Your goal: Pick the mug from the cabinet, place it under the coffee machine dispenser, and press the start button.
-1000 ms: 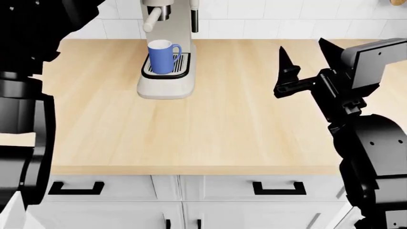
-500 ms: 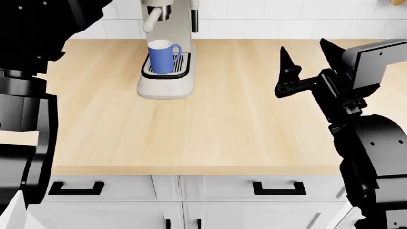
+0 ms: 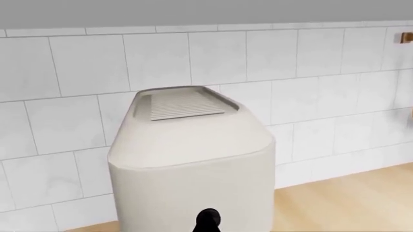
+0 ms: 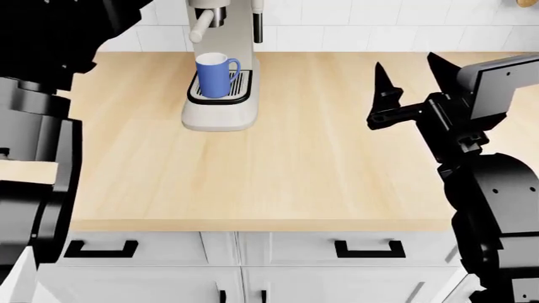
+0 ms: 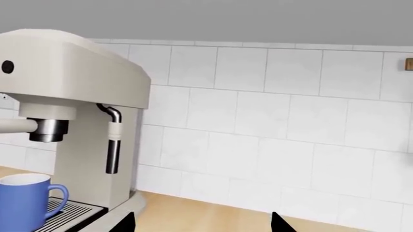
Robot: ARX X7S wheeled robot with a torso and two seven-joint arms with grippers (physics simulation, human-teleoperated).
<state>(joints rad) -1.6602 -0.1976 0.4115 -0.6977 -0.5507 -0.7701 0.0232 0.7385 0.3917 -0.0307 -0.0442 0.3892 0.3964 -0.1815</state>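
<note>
One mug (image 4: 214, 75) is seated upright on the drip tray (image 4: 242, 90), under the one coffee machine dispenser (image 4: 211, 16). The right gripper (image 4: 410, 77) is held open, empty; the left gripper's state cannot be told.

The mug (image 4: 216, 76) is a plain mid-blue with a pale, almost white rim. It sits on a black drip tray (image 4: 240, 85) ruled with fine pale slots. The coffee machine (image 4: 221, 108) is cream-white all over; its top (image 3: 181, 105) carries a ribbed panel of thin grey lines, and a small black dot (image 5: 7, 66) marks its side. The brew spout (image 5: 47, 128) is dark grey to black, its rod handle (image 4: 201, 26) cream. The steam wand (image 5: 112, 154) is black with a cream collar. The counter (image 4: 320, 164) is light honey-coloured wood with faint straight grain. The wall tiles (image 5: 271, 125) are white with pale grey grout. The cabinet fronts (image 4: 295, 252) are white with black handles. The right arm's fingers (image 4: 385, 85) are black.
</note>
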